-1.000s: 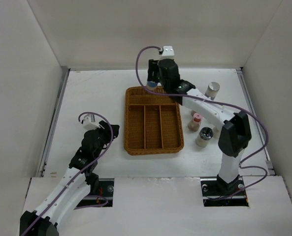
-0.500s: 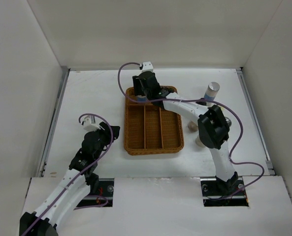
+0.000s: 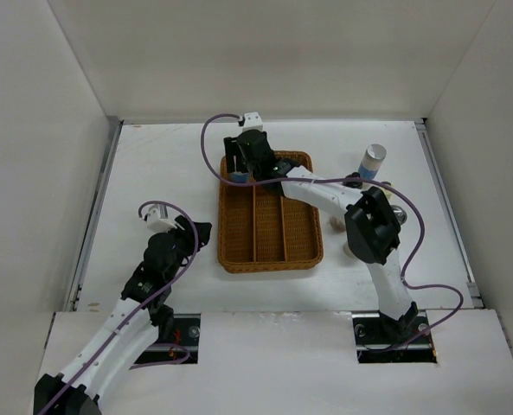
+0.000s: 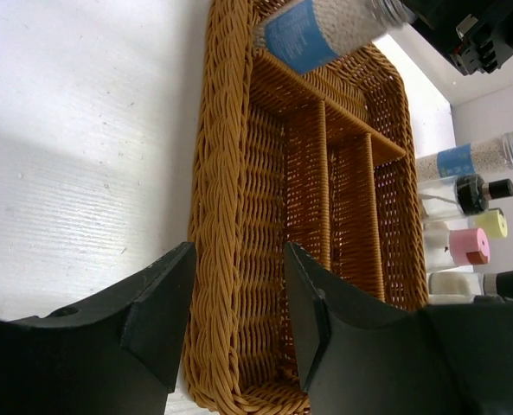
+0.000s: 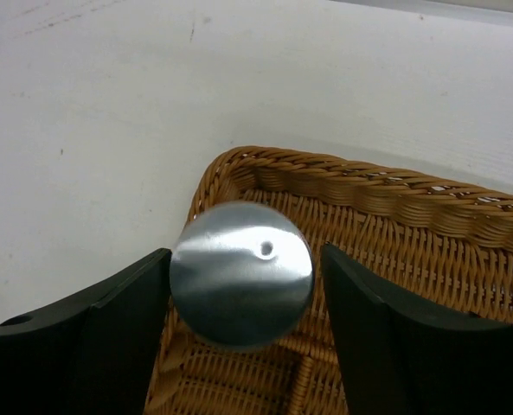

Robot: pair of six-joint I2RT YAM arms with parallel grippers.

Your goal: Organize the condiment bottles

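Note:
My right gripper (image 3: 241,169) hangs over the far left corner of the brown wicker tray (image 3: 301,251). A blue-labelled bottle with a silver cap (image 5: 241,272) sits between its jaws. A narrow gap shows at the right finger (image 5: 368,320), and the cap is blurred. In the left wrist view this bottle (image 4: 325,30) is tilted over the tray's far compartment. A second blue-labelled bottle (image 3: 373,161) stands right of the tray. Black-, yellow- and pink-topped bottles (image 4: 468,246) lie beyond the tray's right side. My left gripper (image 3: 197,233) is open and empty, left of the tray.
The tray (image 4: 221,173) has three long compartments and one cross compartment at the far end. My right arm (image 3: 373,225) stretches over the bottles at the right and hides most of them from above. White walls (image 3: 48,130) enclose the table.
My right gripper has carried the blue-labelled bottle left, from the tray's far middle to its far left corner. The left arm has not moved.

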